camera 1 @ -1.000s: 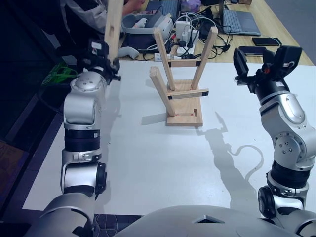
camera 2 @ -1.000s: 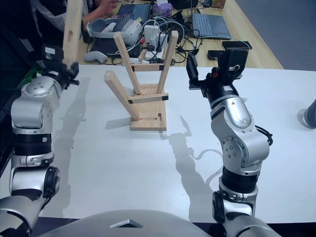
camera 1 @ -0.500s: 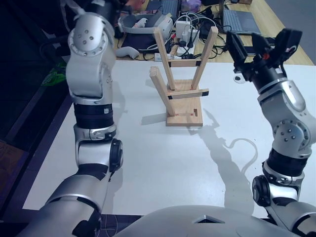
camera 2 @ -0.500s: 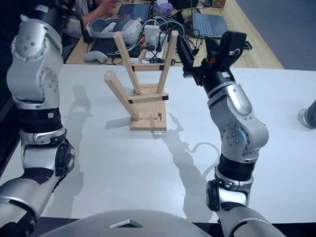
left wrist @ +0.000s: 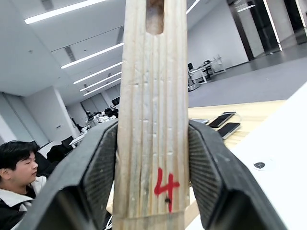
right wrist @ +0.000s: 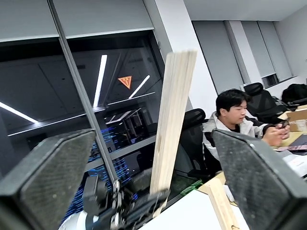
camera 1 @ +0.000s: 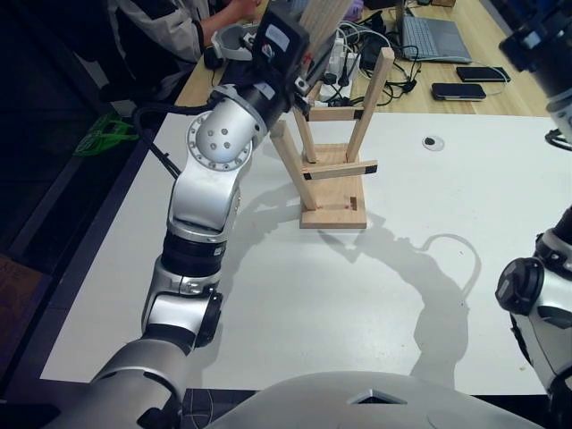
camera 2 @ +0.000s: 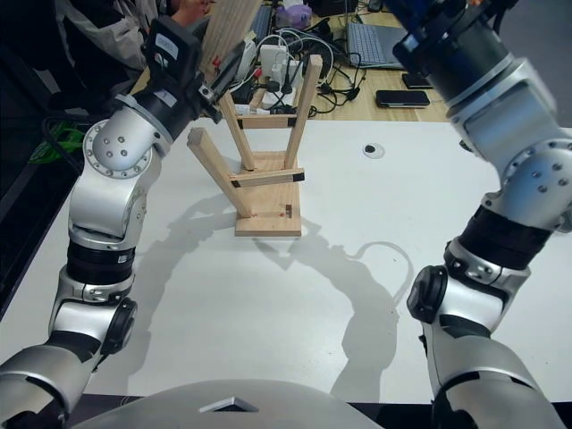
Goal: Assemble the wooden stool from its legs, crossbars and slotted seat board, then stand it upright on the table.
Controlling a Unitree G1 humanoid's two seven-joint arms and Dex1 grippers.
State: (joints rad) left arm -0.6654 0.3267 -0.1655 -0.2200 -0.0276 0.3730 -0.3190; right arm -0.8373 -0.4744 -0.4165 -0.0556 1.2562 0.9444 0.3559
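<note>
The part-built stool stands upside down mid-table: its slotted seat board [camera 1: 335, 210] lies flat, with three legs [camera 1: 371, 103] rising from it, joined by crossbars [camera 1: 340, 169]. My left gripper [left wrist: 152, 129] is shut on a loose wooden leg [left wrist: 153, 96] marked with a red 4 and slotted near its far end. That leg [camera 1: 323, 16] points up and away above the stool's back left corner. My right gripper [right wrist: 153, 139] is open and holds nothing. It hangs high over the table's back right [camera 2: 438, 27], facing the held leg [right wrist: 172, 120].
A small dark round disc [camera 1: 433, 141] lies on the white table [camera 1: 268, 304] to the right of the stool. Behind the table a wooden desk [camera 1: 500, 54] carries laptops, a phone, cables and a power strip. Free table surface lies in front of the stool.
My left arm has swung the held leg from the table's left edge over to the stool's back left. My right arm has risen higher at the back right.
</note>
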